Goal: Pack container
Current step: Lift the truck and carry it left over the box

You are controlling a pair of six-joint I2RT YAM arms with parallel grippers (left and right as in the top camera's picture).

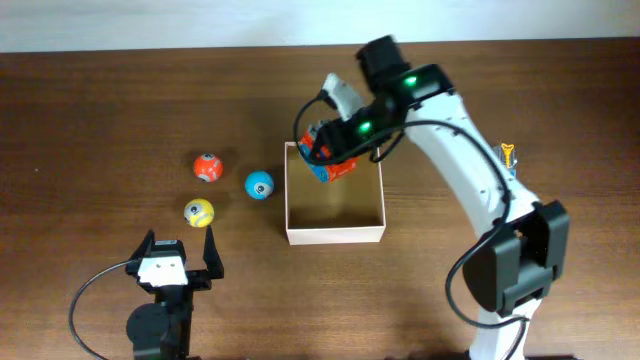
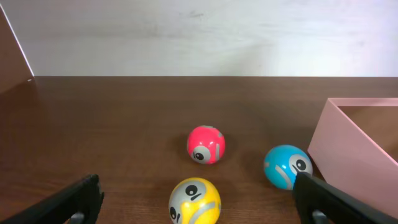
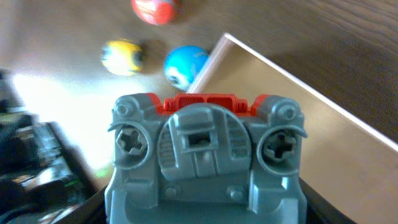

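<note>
**Near to far.** Left tool (image 1: 180, 242): jaws spread wide, empty, facing a yellow ball (image 1: 198, 212), a blue ball (image 1: 259, 185) and an orange-red ball (image 1: 207, 167). Container (image 1: 335, 236): mid-way across the table (image 1: 100, 100), near the blue ball. It is probably light and thin-walled, apt to slide or buckle, and best pinched over one wall. Right tool (image 1: 328, 152): clamps a toy car (image 3: 205, 155) above the container's far-left corner. No legible writing.
</note>
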